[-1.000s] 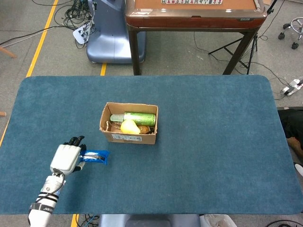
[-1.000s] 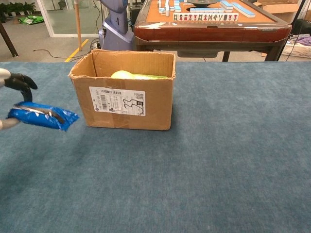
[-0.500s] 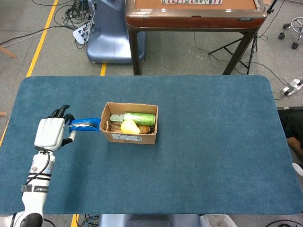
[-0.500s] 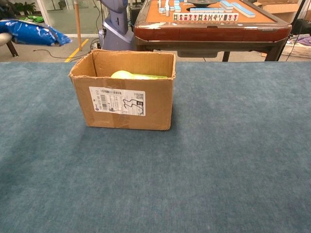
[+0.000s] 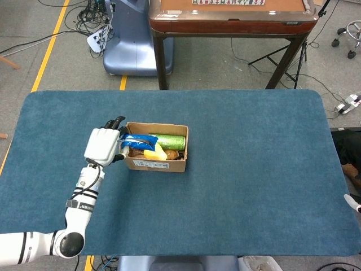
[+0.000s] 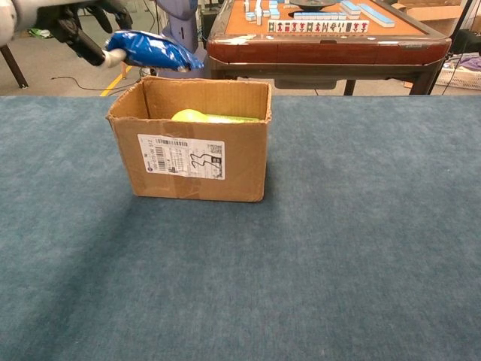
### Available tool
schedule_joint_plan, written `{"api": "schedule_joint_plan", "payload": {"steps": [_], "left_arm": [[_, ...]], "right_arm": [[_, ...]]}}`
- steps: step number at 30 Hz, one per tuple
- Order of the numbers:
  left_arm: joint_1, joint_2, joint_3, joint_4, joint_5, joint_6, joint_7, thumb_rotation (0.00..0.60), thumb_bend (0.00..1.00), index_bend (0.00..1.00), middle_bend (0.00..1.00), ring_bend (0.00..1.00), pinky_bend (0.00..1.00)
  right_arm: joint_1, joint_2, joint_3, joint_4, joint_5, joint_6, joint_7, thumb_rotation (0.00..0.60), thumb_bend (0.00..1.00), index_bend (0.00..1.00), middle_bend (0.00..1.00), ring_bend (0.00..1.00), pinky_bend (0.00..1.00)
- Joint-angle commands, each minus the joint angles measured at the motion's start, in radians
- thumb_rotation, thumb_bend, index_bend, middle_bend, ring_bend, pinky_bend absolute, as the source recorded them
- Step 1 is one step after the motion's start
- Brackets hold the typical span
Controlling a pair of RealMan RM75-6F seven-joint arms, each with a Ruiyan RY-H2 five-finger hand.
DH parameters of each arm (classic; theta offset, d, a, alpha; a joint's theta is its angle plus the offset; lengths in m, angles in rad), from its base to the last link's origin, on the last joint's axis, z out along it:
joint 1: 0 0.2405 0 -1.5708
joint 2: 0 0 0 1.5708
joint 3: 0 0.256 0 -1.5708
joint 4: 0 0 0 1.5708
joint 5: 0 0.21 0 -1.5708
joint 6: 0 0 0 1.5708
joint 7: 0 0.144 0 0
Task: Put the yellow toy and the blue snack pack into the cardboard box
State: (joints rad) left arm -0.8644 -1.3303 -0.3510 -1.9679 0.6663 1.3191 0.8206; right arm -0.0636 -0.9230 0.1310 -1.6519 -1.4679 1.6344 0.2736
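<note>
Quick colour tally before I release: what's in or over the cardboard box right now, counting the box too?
Blue: 1, the blue snack pack, held by the left hand over the box opening
Yellow: 1, the yellow toy inside
Green: 1, a green cylinder inside
Brown: 2, the cardboard box itself and a round item inside
Total: 5

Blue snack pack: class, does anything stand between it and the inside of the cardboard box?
Nothing visible does. The left hand holds the blue snack pack above the open top of the cardboard box; only air lies between.
</note>
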Motion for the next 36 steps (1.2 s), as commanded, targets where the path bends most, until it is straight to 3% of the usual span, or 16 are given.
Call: {"api": "schedule_joint_plan", "payload": {"steps": [1,3,5,10,12,17,20,23,29,36], "left_arm": [[-0.047,-0.058,0.008,0.068,-0.043,-0.033,0.031,0.6,0.51,0.55,0.15,0.19,0.44],[-0.067,-0.086,0.016,0.109,-0.069,-0.052,0.041,0.6,0.51,0.53,0.15,0.18,0.44],[-0.082,-0.102,0.022,0.138,-0.098,-0.068,0.051,0.6,0.47,0.43,0.14,0.17,0.42],[-0.102,-0.099,0.034,0.151,-0.138,-0.062,0.086,0.6,0.15,0.05,0.07,0.16,0.39],[-0.096,-0.095,0.035,0.143,-0.126,-0.042,0.073,0.6,0.11,0.0,0.06,0.16,0.39],[-0.06,-0.059,0.049,0.089,-0.078,-0.001,0.029,0.6,0.11,0.0,0.06,0.16,0.39],[-0.018,-0.01,0.091,0.013,-0.016,0.037,0.017,0.6,0.11,0.09,0.1,0.18,0.39],[0.029,0.05,0.161,-0.078,0.064,0.08,0.033,0.6,0.11,0.23,0.22,0.23,0.42],[0.151,0.158,0.302,-0.204,0.245,0.155,0.004,0.6,0.11,0.32,0.33,0.31,0.49],[0.323,0.176,0.471,-0.136,0.546,0.261,-0.084,0.6,0.14,0.37,0.39,0.35,0.53]], "right_arm": [[-0.001,0.001,-0.001,0.001,-0.001,0.001,0.001,0.6,0.09,0.46,0.41,0.3,0.48],[0.0,0.001,-0.002,0.001,-0.003,0.0,0.003,0.6,0.09,0.46,0.41,0.3,0.48],[0.0,0.001,-0.003,0.002,-0.004,0.0,0.004,0.6,0.09,0.46,0.41,0.3,0.48],[0.001,0.001,-0.004,0.003,-0.004,0.0,0.005,0.6,0.09,0.46,0.41,0.3,0.48],[0.001,0.002,-0.004,0.002,-0.003,-0.001,0.004,0.6,0.09,0.46,0.41,0.3,0.48],[0.001,-0.001,-0.006,-0.001,-0.006,0.001,-0.004,0.6,0.09,0.46,0.41,0.3,0.48],[0.001,-0.004,-0.006,-0.002,-0.007,0.003,-0.014,0.6,0.09,0.46,0.41,0.3,0.48],[0.003,-0.006,-0.007,-0.006,-0.002,-0.001,-0.028,0.6,0.09,0.46,0.41,0.3,0.48],[0.004,-0.015,-0.002,-0.017,0.011,0.001,-0.066,0.6,0.09,0.46,0.41,0.3,0.48],[0.027,-0.036,-0.003,-0.027,0.017,-0.032,-0.145,0.6,0.09,0.46,0.41,0.3,0.48]]}}
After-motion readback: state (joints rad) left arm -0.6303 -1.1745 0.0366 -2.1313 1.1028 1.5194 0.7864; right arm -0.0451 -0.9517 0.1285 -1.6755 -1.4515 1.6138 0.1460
